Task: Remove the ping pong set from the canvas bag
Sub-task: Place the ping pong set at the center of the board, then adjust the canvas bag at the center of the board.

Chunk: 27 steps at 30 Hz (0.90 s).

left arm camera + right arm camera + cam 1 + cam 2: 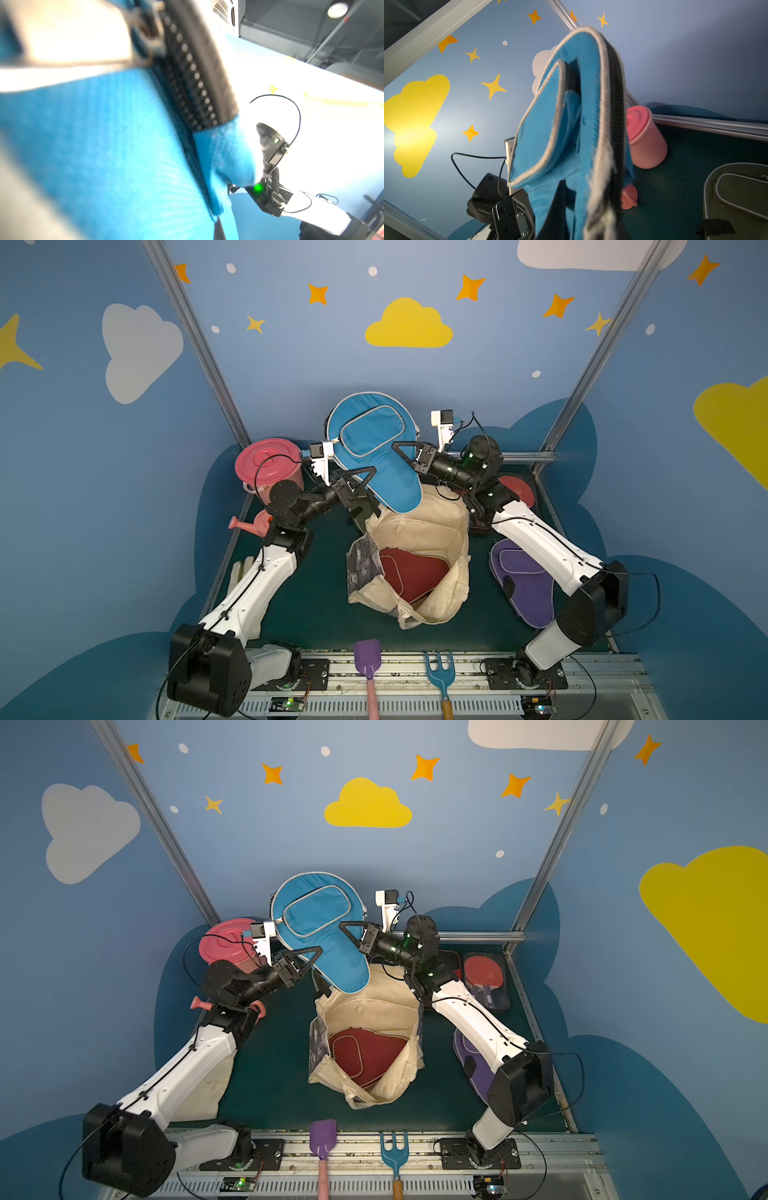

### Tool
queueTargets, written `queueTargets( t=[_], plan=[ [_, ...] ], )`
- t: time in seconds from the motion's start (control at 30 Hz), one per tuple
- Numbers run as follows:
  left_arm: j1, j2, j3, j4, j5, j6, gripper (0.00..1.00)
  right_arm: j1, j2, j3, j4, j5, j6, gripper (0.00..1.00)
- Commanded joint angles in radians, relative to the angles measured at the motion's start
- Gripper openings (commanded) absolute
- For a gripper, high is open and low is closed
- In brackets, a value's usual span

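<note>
A blue paddle case (370,435) of the ping pong set hangs in the air above the far rim of the cream canvas bag (419,526), handle end down. My left gripper (373,469) is shut on the case's left edge. My right gripper (395,445) is shut on its right side, and blue fabric (571,124) fills the middle of the right wrist view. The bag stands open with a maroon case (409,576) lying inside. On the mat to the right are a purple case (528,585) and a dark pack with a red paddle (484,977). An olive case (737,197) shows in the right wrist view.
A pink lidded bucket (268,464) and a pink watering can (253,524) stand at the back left, behind my left arm. A purple toy shovel (368,659) and a blue toy rake (439,668) lie at the front rail. Cream gloves (243,568) lie beside my left arm.
</note>
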Motion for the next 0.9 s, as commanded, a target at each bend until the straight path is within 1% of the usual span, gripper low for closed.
queueTargets(
  t=[0.0, 0.03, 0.07, 0.13, 0.2, 0.23, 0.3, 0.33, 0.4, 0.53, 0.57, 0.63, 0.73, 0.87],
  plan=[
    [0.022, -0.086, 0.086, -0.219, -0.075, 0.122, 0.03, 0.003, -0.024, 0.064, -0.114, -0.096, -0.182, 0.0],
    [0.032, -0.108, 0.109, -0.286, -0.083, 0.156, 0.03, -0.005, -0.023, 0.093, -0.2, -0.119, -0.239, 0.0],
    [0.043, -0.122, 0.134, -0.355, -0.092, 0.187, 0.03, -0.011, -0.024, 0.119, -0.283, -0.137, -0.295, 0.09],
    [0.064, -0.148, 0.217, -0.556, -0.109, 0.274, 0.03, -0.031, -0.021, 0.19, -0.507, -0.167, -0.46, 0.39],
    [0.079, -0.161, 0.301, -0.742, -0.134, 0.36, 0.03, -0.047, -0.017, 0.264, -0.734, -0.147, -0.63, 0.68],
    [0.088, -0.162, 0.346, -0.834, -0.148, 0.4, 0.03, -0.055, -0.018, 0.298, -0.847, -0.132, -0.713, 0.78],
    [0.11, -0.155, 0.436, -0.997, -0.175, 0.459, 0.03, -0.064, -0.023, 0.34, -1.01, -0.107, -0.855, 0.88],
    [0.125, -0.146, 0.472, -1.053, -0.183, 0.482, 0.03, -0.062, -0.024, 0.356, -1.084, -0.083, -0.923, 0.9],
    [0.159, -0.131, 0.508, -1.128, -0.193, 0.496, 0.03, -0.059, -0.029, 0.374, -1.174, -0.065, -0.998, 0.91],
    [0.209, -0.087, 0.494, -1.175, -0.176, 0.485, 0.03, -0.021, -0.023, 0.386, -1.273, -0.019, -1.098, 0.91],
    [0.214, -0.081, 0.48, -1.169, -0.176, 0.477, 0.03, -0.014, -0.019, 0.382, -1.28, -0.014, -1.143, 0.91],
    [0.218, -0.08, 0.429, -1.132, -0.19, 0.458, 0.03, -0.009, -0.006, 0.369, -1.269, 0.003, -1.16, 0.91],
    [0.223, -0.087, 0.363, -1.083, -0.216, 0.445, 0.03, -0.006, 0.049, 0.422, -1.307, 0.01, -1.167, 0.91],
    [0.234, -0.081, 0.326, -1.073, -0.226, 0.464, 0.03, 0.002, 0.082, 0.442, -1.287, 0.04, -1.211, 0.91]
  ],
)
